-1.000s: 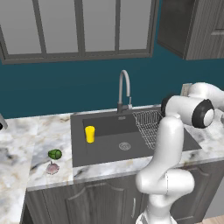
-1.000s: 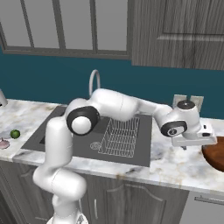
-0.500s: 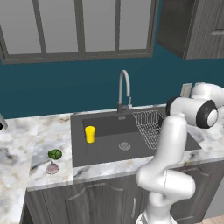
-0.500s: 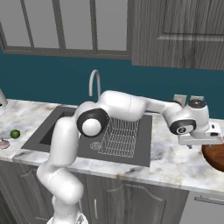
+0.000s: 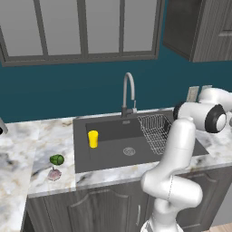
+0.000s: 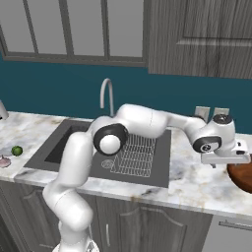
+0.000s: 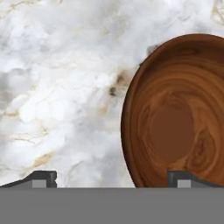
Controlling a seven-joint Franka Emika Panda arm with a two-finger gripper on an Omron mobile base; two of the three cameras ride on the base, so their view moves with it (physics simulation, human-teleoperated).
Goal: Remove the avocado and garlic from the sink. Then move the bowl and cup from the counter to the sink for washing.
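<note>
The reddish-brown bowl (image 7: 175,113) rests on the marble counter, its left rim lying between my two fingertips in the hand view. My gripper (image 7: 113,179) hangs just above it, open and holding nothing. From the right base view the gripper (image 6: 229,165) hovers at the left edge of the bowl (image 6: 242,176), far right of the sink (image 6: 69,147). The yellow cup (image 5: 93,138) stands upright in the left part of the sink (image 5: 113,156). The avocado (image 5: 56,159) and the garlic (image 5: 54,174) lie side by side on the counter left of the sink.
A wire rack (image 5: 156,131) fills the sink's right side, and a curved steel faucet (image 5: 129,90) rises behind the basin. Wall outlets (image 6: 209,114) sit behind the arm. Bare marble counter (image 7: 57,87) stretches left of the bowl in the hand view.
The arm has swung further right and slightly down, bringing the open gripper over the bowl's rim. Cup, avocado and garlic have stayed put.
</note>
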